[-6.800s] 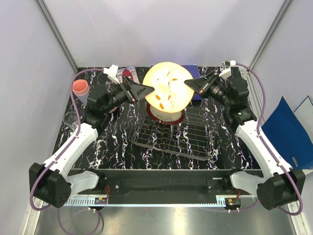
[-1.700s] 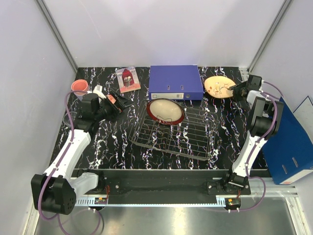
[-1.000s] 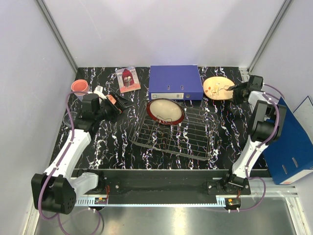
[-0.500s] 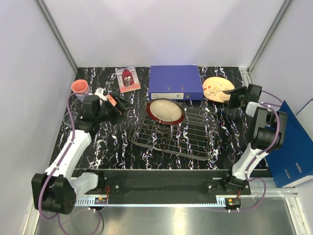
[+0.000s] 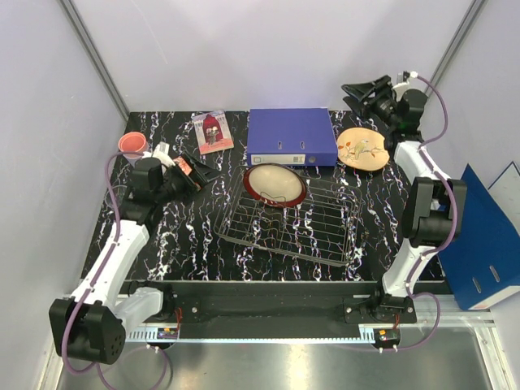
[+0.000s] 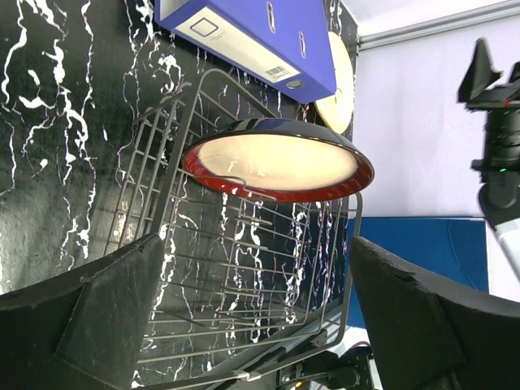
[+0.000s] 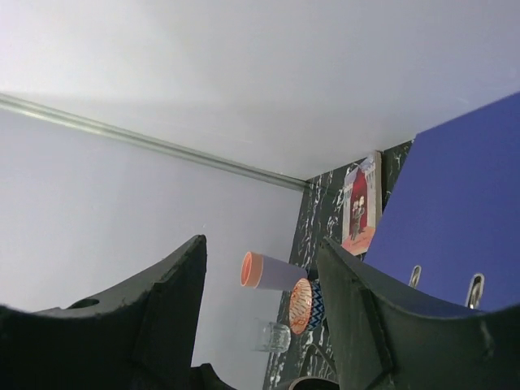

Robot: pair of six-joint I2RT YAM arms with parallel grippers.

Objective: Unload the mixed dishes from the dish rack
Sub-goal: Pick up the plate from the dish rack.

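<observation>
The left claw [image 6: 253, 242], spread wide and empty, faces the red-rimmed cream bowl [image 5: 275, 184], the only dish in the dark wire dish rack [image 5: 313, 231] at mid-counter [image 5: 187, 236]. The right claw [image 5: 353, 93], partly open and empty, hangs above the cream painted plate [image 5: 362, 149] near the far-right corner. The bowl looks next, calling for a rim grip.

One wire dish rack [image 5: 301, 229]. One red-rimmed cream bowl [image 5: 275, 184]. One cream painted plate [image 5: 362, 149]. Two blue binders [image 5: 292, 135], the second binder [image 5: 479, 236] at the far right. One picture card [image 5: 213, 131]. One clear glass [image 7: 272, 335]. One cup stack [image 5: 132, 145], pink-mouthed; its cup count cannot be told. One patterned bowl [image 7: 305, 306] shows.
</observation>
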